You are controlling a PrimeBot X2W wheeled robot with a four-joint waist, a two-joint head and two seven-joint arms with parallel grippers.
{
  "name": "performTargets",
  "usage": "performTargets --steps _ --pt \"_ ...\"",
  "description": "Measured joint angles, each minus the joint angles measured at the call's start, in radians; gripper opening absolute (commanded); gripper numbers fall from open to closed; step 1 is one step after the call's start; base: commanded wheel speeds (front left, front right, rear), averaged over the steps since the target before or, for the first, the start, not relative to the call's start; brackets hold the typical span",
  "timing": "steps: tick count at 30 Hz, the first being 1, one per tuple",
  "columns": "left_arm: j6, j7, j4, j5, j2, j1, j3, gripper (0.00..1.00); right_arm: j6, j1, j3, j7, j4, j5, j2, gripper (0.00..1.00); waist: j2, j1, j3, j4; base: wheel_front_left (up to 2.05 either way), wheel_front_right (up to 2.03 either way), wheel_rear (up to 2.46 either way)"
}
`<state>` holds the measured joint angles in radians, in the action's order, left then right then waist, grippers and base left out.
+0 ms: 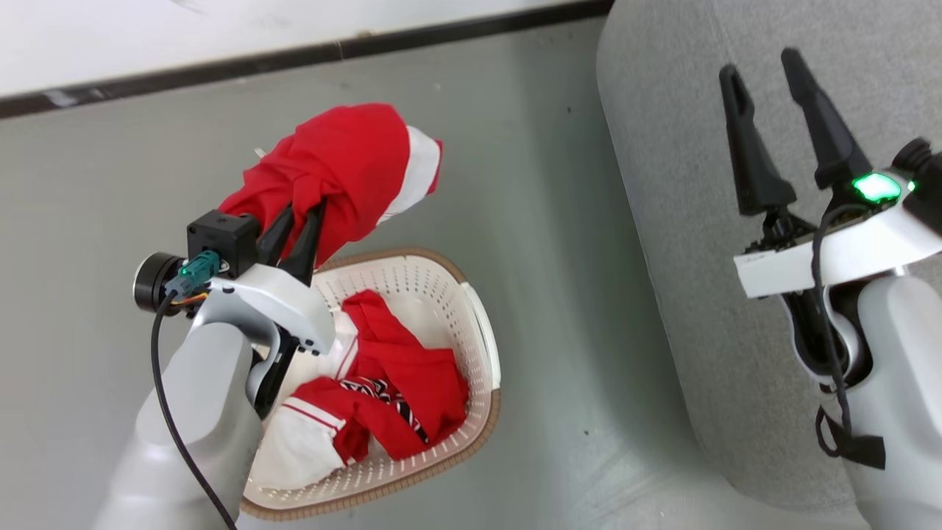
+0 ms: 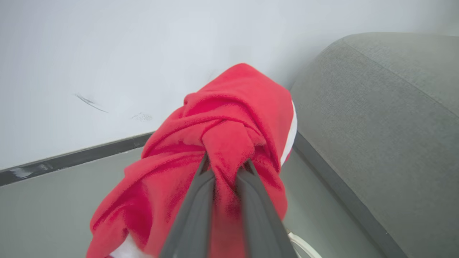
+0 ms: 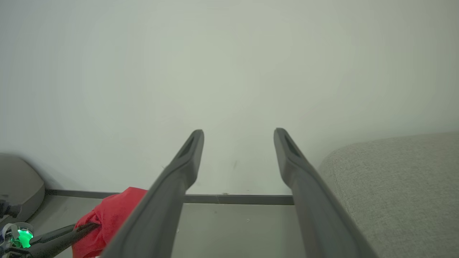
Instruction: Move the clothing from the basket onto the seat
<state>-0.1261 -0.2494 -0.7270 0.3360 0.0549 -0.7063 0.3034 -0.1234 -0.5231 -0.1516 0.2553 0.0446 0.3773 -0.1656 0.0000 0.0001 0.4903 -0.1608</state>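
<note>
- The seat is a broad sofa of light-grey, coarse-woven fabric. It has a rounded corner, and a stitched seam runs along its edge in the left wrist view. It stands at the right of the head view.
- The floor is smooth, matte grey-green. It meets a plain white wall along a thin dark baseboard.
- The basket is oval, cream-white plastic. Its sides are perforated with rows of small holes under a brown woven-look rim. It stands on the floor, left of the seat and apart from it.
- The clothing in the basket is a crumpled heap of soft red fabric with white panels and thin red stripes. A strip of black-and-white zigzag trim runs through its middle.
- One red garment with a white band hangs bunched and knotted-looking. In the head view it is clear of the basket, just past the far rim, and not touching the seat. Its nap looks fleecy in the left wrist view.
- The left gripper has its two long dark fingers clamped together on a fold of that garment, with the tips buried in the cloth.
- The right gripper hovers over the seat with its tapered matte-black fingers spread wide and nothing between them. A green light glows at its wrist.
</note>
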Motion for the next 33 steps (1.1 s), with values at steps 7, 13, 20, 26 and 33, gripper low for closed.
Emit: performTargets --steps 7,13,20,26,33 --pt "0.000 0.000 0.113 0.042 -0.007 0.022 0.028 0.00 0.000 0.056 -0.025 0.000 0.016 0.000 -0.003 1.00 0.0000 0.0000 -0.083 0.024 0.00 0.00 0.00" --pt "0.000 0.000 0.184 0.067 -0.009 0.042 0.055 0.00 0.000 0.113 -0.037 0.000 0.033 0.002 -0.009 1.00 0.0000 0.0000 -0.153 0.038 0.00 0.00 0.00" --pt "0.000 -0.002 0.237 0.104 -0.009 0.070 0.068 0.00 0.000 0.176 -0.065 0.000 0.046 0.013 -0.019 1.00 0.0000 0.0000 -0.230 0.050 0.00 0.00 0.00" --pt "0.000 -0.003 0.251 0.130 -0.006 0.118 0.093 0.00 0.000 0.228 -0.096 0.000 0.058 0.020 -0.025 1.00 0.0000 0.0000 -0.290 0.056 0.00 0.00 0.00" --pt "0.000 -0.003 0.281 0.157 0.007 0.162 0.146 0.00 0.000 0.258 -0.127 0.000 0.061 0.050 -0.040 1.00 0.0000 0.0000 -0.350 0.060 0.00 0.00 0.00"
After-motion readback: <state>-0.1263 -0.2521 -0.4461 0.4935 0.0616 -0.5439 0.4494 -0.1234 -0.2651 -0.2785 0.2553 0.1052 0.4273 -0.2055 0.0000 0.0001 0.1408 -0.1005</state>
